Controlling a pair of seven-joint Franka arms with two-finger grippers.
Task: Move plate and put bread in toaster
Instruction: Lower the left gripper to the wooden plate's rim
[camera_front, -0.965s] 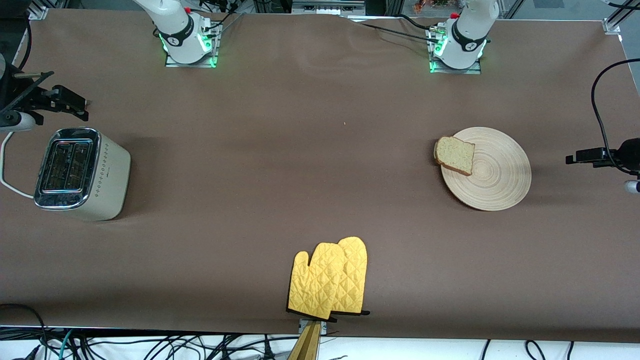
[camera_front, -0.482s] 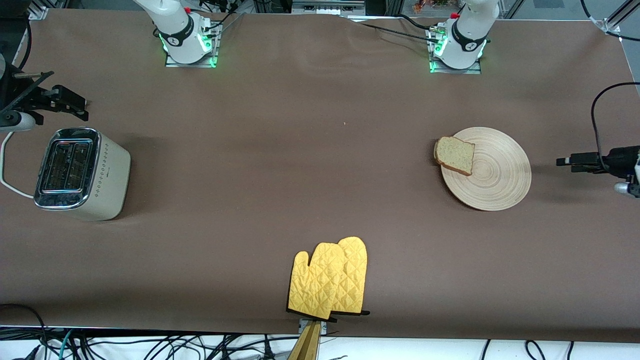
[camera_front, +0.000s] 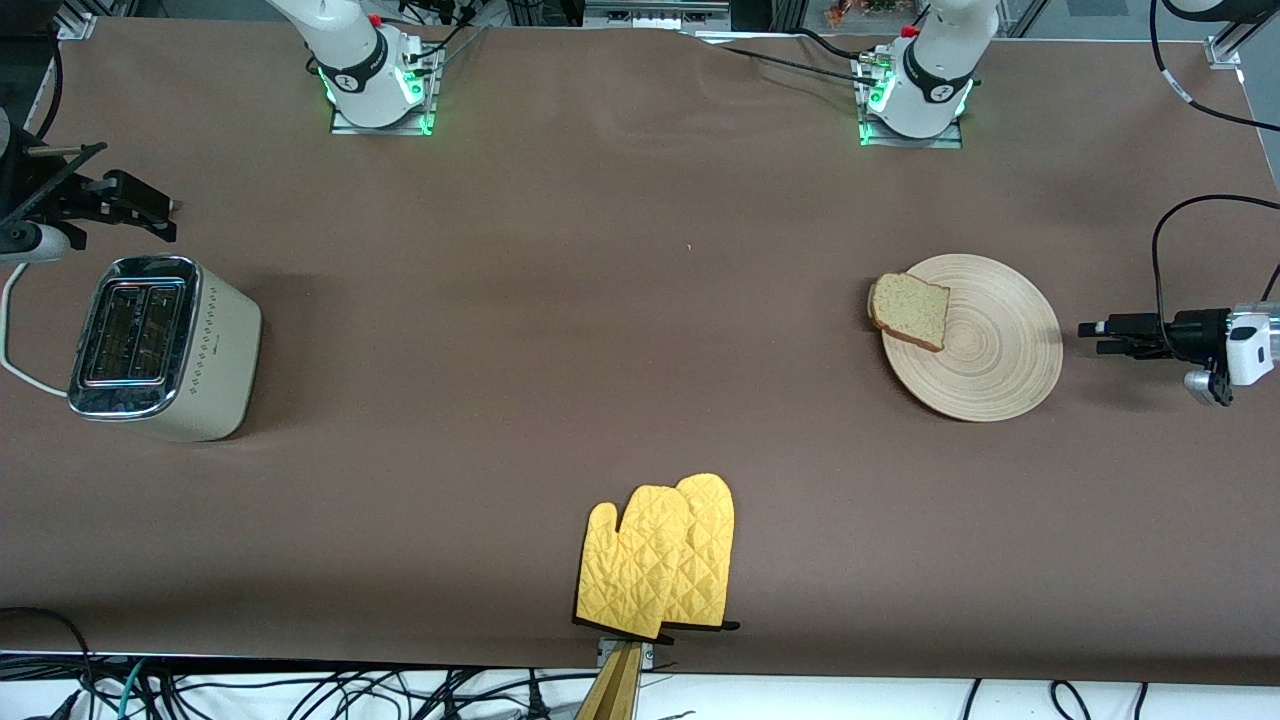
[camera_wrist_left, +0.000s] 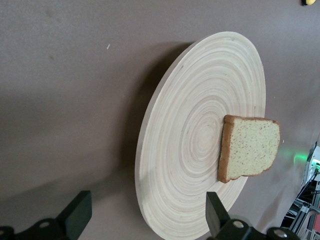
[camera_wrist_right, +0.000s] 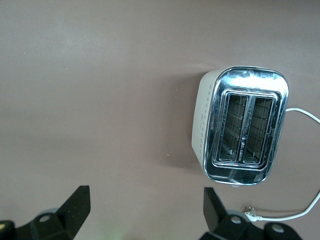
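The pale wooden plate (camera_front: 1000, 350) lies toward the left arm's end of the table. The bread (camera_front: 910, 310) rests on its rim on the side toward the toaster, overhanging slightly. My left gripper (camera_front: 1092, 338) is open and low beside the plate's outer edge, not touching it. In the left wrist view the plate (camera_wrist_left: 190, 150) with the bread (camera_wrist_left: 250, 147) fills the space ahead of the open left gripper (camera_wrist_left: 147, 210). The cream toaster (camera_front: 160, 345) stands at the right arm's end, slots up. My right gripper (camera_front: 172, 222) waits open above the table beside it. The right wrist view shows the toaster (camera_wrist_right: 245, 132) past the open right gripper (camera_wrist_right: 145, 200).
A pair of yellow oven mitts (camera_front: 660, 565) lies at the table edge nearest the front camera. The toaster's white cord (camera_front: 15, 350) runs off the table's end. Bare brown table stretches between the toaster and the plate.
The left gripper has come in from the table's end toward the plate's outer edge. The right arm, plate, bread and toaster have not moved.
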